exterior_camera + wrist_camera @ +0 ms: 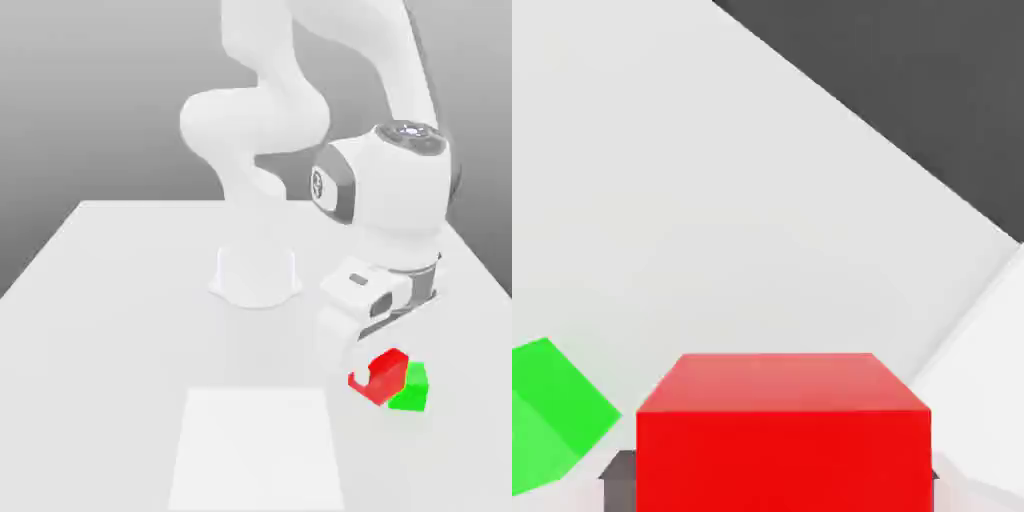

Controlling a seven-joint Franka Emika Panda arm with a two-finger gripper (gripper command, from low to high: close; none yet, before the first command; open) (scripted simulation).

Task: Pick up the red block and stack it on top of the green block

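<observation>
red block [385, 376] pinched between the jaws, and green block [413, 388], its target, sits just towards the exterior view's lower right!

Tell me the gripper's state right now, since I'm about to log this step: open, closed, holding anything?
Tool: closed on the red block.

Pale, matte table [110, 340], broad, its far edge straight. Flat white panel [256, 450] near the table's front. Backdrop [120, 100] plain grey, darkening downward to the table edge. Light even, shadows faint.
</observation>
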